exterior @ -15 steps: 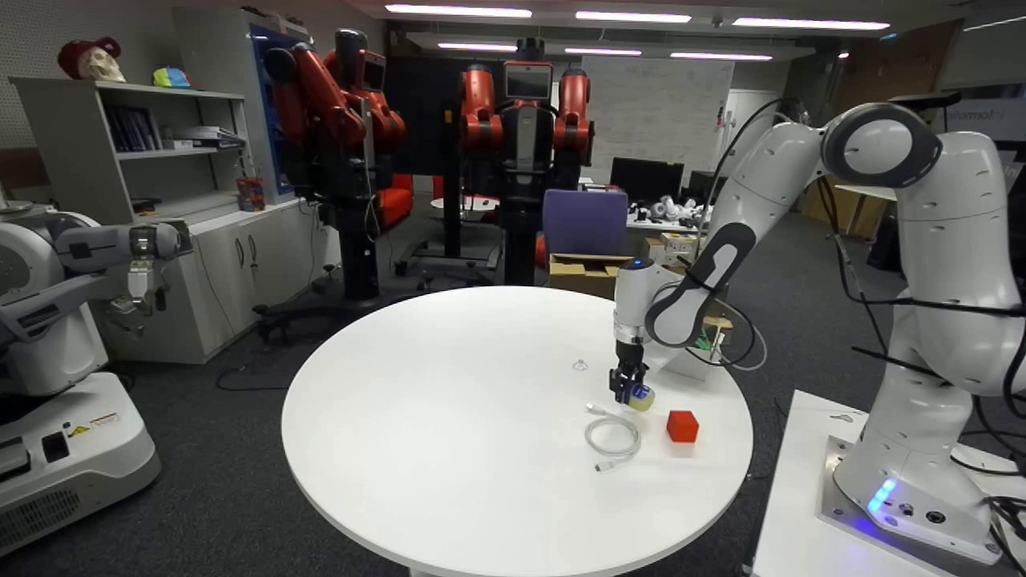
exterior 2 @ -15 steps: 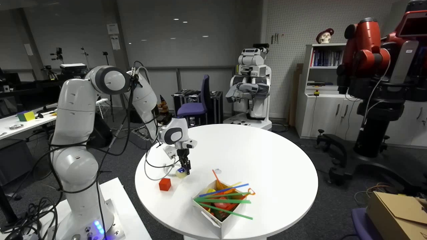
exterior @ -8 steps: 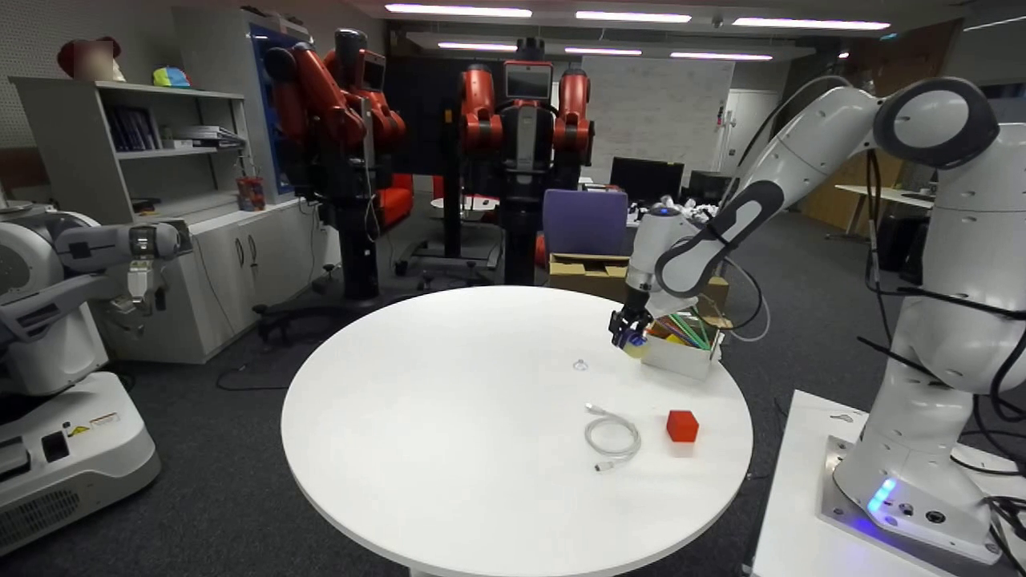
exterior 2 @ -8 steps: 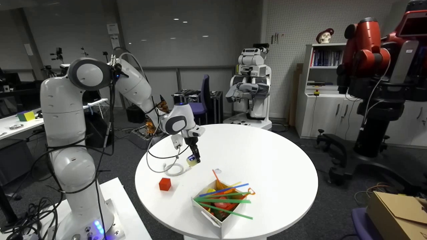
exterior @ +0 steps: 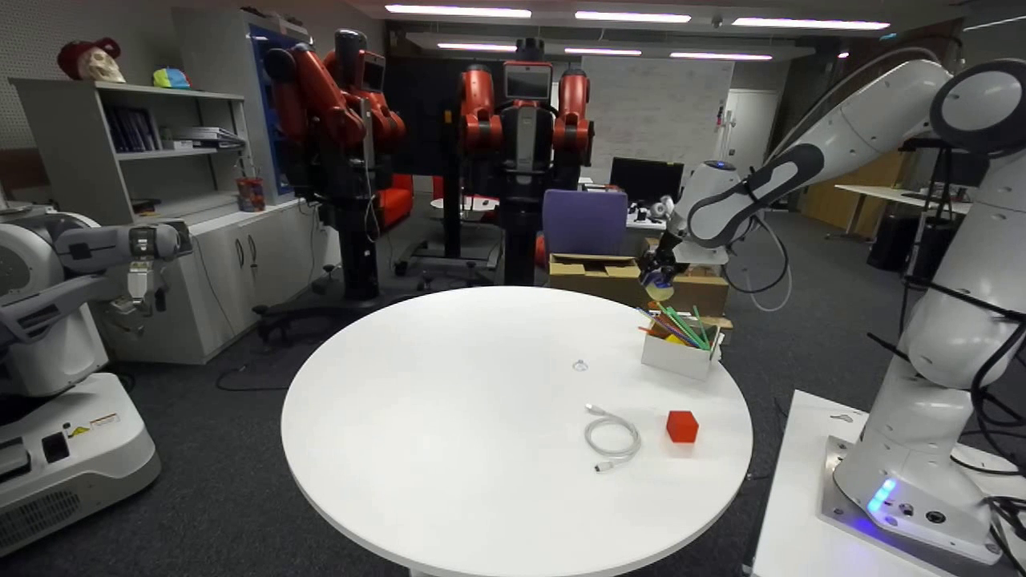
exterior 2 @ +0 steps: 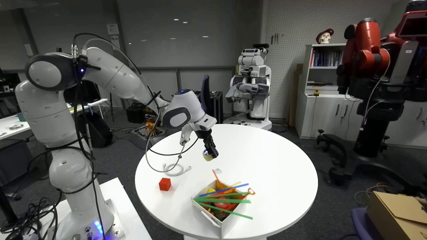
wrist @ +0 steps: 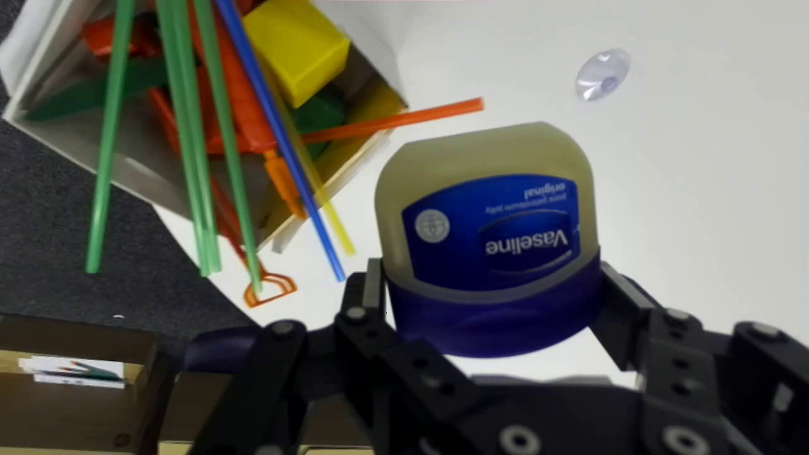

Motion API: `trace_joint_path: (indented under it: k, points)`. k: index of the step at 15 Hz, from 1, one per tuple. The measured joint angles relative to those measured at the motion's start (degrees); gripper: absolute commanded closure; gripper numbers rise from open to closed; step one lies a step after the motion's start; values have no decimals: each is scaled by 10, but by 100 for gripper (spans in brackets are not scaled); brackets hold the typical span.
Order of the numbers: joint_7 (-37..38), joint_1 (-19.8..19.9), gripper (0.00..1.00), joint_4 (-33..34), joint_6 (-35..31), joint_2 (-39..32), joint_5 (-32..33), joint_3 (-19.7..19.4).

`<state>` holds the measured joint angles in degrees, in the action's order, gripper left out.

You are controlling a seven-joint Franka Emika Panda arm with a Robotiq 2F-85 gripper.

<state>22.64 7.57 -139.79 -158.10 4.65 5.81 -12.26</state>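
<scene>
Black two-fingered gripper (wrist: 496, 287): up in the air at the end of the white robot arm (exterior 2: 118, 75), slanting downward.
Its fingers (wrist: 619, 322): pinching, one from each side, the dark blue lid (wrist: 499, 325) of a squat, see-through, pale yellow Vaseline jar (wrist: 486, 158).
Jar's place: clear of the tabletop, lid toward the gripper; print on its blue label (wrist: 512, 234) stands upside down in the wrist view.
White cardboard box (exterior: 675, 358): on the round white table (exterior: 449, 417), lower than the jar and near it; whether straight beneath, I can't tell from here.
Box's contents: green straws (exterior 2: 223, 200) and a blue straw (wrist: 273, 120) poking past the rim, a yellow block (wrist: 300, 50) among them.
Clear, round suction cup (wrist: 602, 74): on the table, near the box.
Red cube (exterior: 682, 426): on the table, near the coiled white cable (exterior: 628, 454).
Beyond the table: two red-and-black robots (exterior: 525, 136) and a purple chair (exterior: 585, 220), in an exterior view.
</scene>
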Motion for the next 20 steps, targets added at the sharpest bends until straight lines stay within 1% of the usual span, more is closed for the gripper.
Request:
trace_joint_path:
  k: [2, 4, 7, 10, 13, 16, 19, 20]
  points:
    - [0, 31, 45, -3, -11, 5, -1, -8]
    - [-1, 53, 45, -4, -24, -2, -11, -18]
    - [-13, 69, 45, -4, -56, -33, -39, -30]
    - [-18, 72, 45, -3, -121, -84, -62, -32]
    - [-17, 69, 45, -2, -187, -144, -63, -31]
    - [-17, 65, 45, 1, -204, -191, -61, -31]
    - [-35, 53, 45, 1, -205, -207, -73, -32]
    - [-39, 50, 5, 1, -205, -207, -74, -32]
